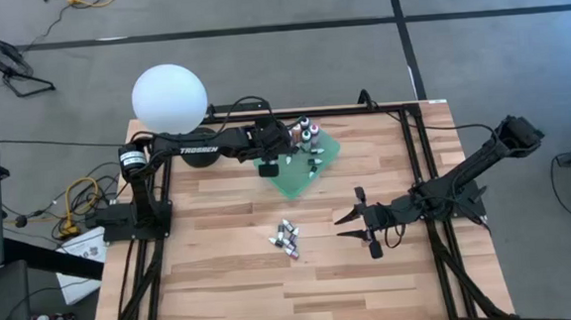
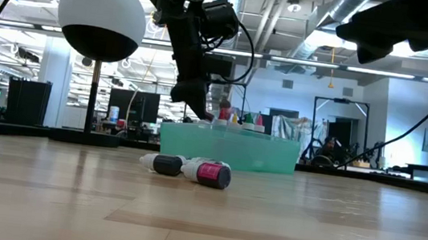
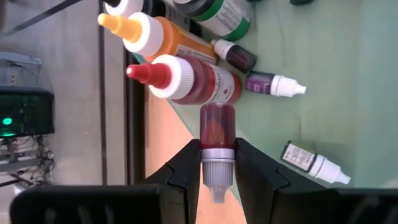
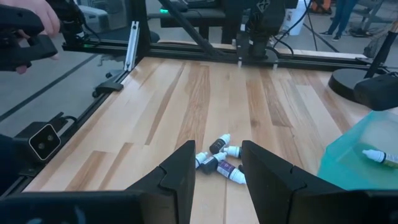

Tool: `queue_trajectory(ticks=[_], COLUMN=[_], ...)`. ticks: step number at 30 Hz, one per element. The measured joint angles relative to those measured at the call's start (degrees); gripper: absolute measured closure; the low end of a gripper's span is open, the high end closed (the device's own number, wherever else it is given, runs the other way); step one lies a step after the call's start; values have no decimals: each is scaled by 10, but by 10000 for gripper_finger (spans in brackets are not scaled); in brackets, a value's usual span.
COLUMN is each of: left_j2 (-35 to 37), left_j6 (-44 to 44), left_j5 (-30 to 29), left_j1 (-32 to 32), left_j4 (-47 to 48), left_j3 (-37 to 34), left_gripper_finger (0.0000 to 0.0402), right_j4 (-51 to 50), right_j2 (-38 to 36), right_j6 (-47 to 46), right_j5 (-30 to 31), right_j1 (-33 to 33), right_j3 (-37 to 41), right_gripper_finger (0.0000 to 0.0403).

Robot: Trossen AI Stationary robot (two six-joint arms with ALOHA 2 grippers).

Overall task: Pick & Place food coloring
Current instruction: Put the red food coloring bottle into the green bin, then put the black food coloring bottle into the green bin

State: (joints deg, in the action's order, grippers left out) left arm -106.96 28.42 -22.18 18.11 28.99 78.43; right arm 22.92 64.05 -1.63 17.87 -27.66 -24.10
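Left gripper (image 3: 217,163) pinches a red vial (image 3: 217,127) w/ grey cap over the green cloth (image 1: 322,163), upper centre. Right gripper (image 1: 353,217), fingers wide, waits centre-right beside loose bottles (image 1: 286,238).

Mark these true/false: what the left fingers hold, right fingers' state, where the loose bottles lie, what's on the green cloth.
1. The left gripper grips a red bottle by its grey cap. True.
2. The right gripper holds a bottle. False: its fingers are open and empty, above the table beside the loose pile.
3. A small pile of bottles lies on the bare wood, off the green cloth. True.
4. The green cloth has nothing on it. False: several bottles rest there, including an orange one and a red-tipped one.
5. The held bottle hangs over the middle of the cloth. False: it is at the cloth's edge.
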Motion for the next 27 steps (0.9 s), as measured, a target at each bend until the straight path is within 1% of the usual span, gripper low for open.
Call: queue_trajectory(ticks=[3, 9, 18, 24, 27], left_j2=[0, 0, 0, 0, 0], left_j6=[1, 2, -8, -35, -59], left_j5=[-12, -7, -7, -12, -25], left_j1=[0, 0, 0, 0, -1], left_j4=[0, 4, 7, 7, 12], left_j3=[0, 0, 0, 0, 0], left_gripper_finger=[323, 320, 271, 263, 263], right_j4=[0, 0, 0, 0, -1], right_j2=[0, 0, 0, 0, 0], right_j6=[0, 0, 0, 0, 0], right_j5=[0, 0, -1, -1, -1], right_j1=[0, 0, 0, 0, 0], right_j3=[0, 0, 0, 0, 0], right_gripper_finger=[280, 280, 280, 280, 280])
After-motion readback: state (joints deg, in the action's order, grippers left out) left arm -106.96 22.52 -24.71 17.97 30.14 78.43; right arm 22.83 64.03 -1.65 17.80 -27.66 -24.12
